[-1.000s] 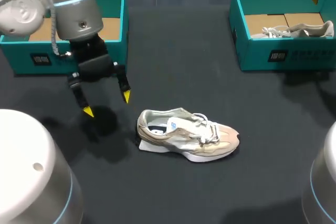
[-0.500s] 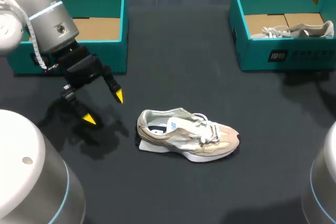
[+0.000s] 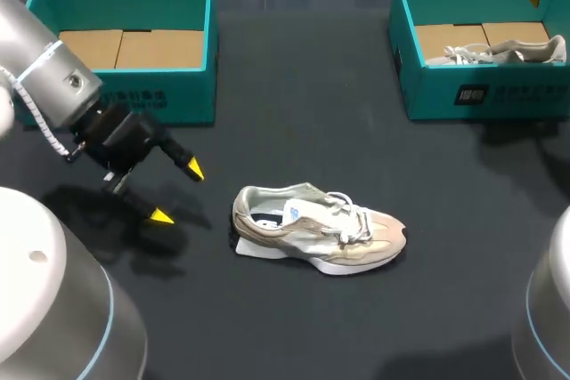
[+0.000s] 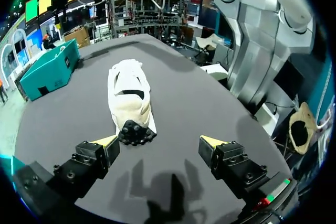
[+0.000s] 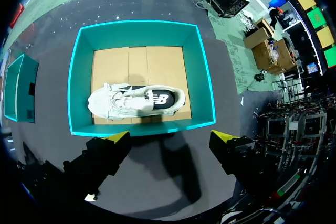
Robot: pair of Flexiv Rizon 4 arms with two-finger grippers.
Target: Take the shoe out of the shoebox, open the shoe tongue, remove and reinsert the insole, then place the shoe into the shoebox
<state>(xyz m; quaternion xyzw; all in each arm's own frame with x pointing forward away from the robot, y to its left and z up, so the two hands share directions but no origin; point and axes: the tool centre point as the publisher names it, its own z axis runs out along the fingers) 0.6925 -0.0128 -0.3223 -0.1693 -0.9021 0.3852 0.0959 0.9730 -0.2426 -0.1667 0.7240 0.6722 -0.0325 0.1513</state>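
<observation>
Right wrist view: right fingers spread above shoebox holding white shoe; left fingers spread too.

Beige-and-white shoe, teal shoebox, dark grey table.

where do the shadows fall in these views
Head view: the left pincer casts a dark shadow on the table beneath it. Left wrist view: the same shadow lies under that pincer. Right wrist view: the right pincer throws its shadow on the table just short of the shoebox.
</observation>
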